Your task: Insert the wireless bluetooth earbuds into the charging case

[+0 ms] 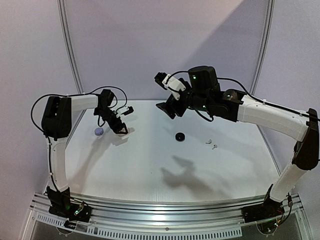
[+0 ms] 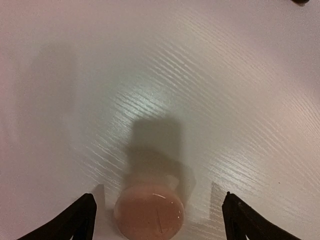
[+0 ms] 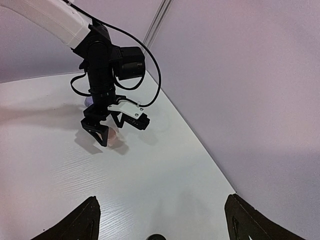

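Observation:
My left gripper [image 1: 119, 129] is open at the table's far left, down near the surface. In the left wrist view its gripper [image 2: 156, 222] straddles a round pinkish case [image 2: 149, 216], with a gap on each side. That case [image 3: 115, 139] also shows beside the left gripper's fingers [image 3: 102, 134] in the right wrist view. Two tiny white earbuds [image 1: 212, 144] lie on the table right of centre. A round black case [image 1: 179, 136] sits at the centre, and it peeks in at the bottom edge of the right wrist view [image 3: 157, 236]. My right gripper [image 1: 170, 107] [image 3: 160, 220] is open, empty and raised high.
A round lavender case [image 1: 99, 131] lies just left of the left gripper. Pale purple walls close the table at the back and sides. The right arm's shadow [image 1: 182, 172] falls on the near middle of the white table [image 1: 150, 165].

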`<state>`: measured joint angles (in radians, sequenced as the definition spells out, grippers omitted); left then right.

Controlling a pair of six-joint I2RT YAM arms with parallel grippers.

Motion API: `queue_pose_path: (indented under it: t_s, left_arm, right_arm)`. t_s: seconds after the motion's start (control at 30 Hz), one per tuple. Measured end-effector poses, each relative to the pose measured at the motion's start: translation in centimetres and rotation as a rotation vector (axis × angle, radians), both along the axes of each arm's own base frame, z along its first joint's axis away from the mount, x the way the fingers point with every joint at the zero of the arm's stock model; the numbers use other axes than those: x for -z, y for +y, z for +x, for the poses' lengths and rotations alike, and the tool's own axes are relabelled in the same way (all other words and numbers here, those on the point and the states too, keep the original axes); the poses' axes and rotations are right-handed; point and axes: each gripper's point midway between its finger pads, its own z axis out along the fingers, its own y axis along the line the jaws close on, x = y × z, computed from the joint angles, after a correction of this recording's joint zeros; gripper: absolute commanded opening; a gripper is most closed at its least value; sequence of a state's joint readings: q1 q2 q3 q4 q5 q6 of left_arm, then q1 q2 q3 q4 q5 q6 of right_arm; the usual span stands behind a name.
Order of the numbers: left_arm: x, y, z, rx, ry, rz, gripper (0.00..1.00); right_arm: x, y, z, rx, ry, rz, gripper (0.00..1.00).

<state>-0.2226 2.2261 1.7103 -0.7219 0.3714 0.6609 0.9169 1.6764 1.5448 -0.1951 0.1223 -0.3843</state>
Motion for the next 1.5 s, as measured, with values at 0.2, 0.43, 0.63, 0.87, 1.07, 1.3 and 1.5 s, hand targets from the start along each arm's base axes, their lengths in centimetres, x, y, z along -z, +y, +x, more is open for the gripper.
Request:
queue_pose_path:
  t_s: [0.2,0.43,0.63,0.87,1.07,1.3,1.5]
  left_arm:
    - [1.7,0.6,-0.9,-0.007,0.048,0.039,0.81]
    - [2.4,1.0,-0.6,-0.007,0.04,0.067,0.64]
    - [2.5,1.2,-0.2,0.007,0.018,0.081,0.43]
    - [2.1,0.9,-1.0,0.037,0.027,0.065,0.39]
    - [-1.8,-0.8,-2.7,0.167,-0.043,0.034,0.39]
    - [-13.0,-4.5,-6.6,0.483,-0.425,0.02,0.35]
    - [-20.0,-7.0,-8.0,0.618,-0.785,0.016,0.33]
  right_arm:
    - [0.0,0.0,0.0,0.0,0.0,0.0,0.88]
    - [0.1,0.0,0.0,0.0,0.003,-0.003,0.88]
    - [0.2,-0.1,0.0,0.0,0.005,-0.006,0.89]
    - [0.1,-0.2,0.1,0.011,0.009,-0.001,0.9]
    - [-2.3,-0.7,2.7,0.063,0.085,0.097,0.88]
    - [-2.5,-2.9,7.0,0.104,0.334,0.292,0.77]
    - [-1.0,1.3,5.6,-0.006,0.531,0.37,0.73]
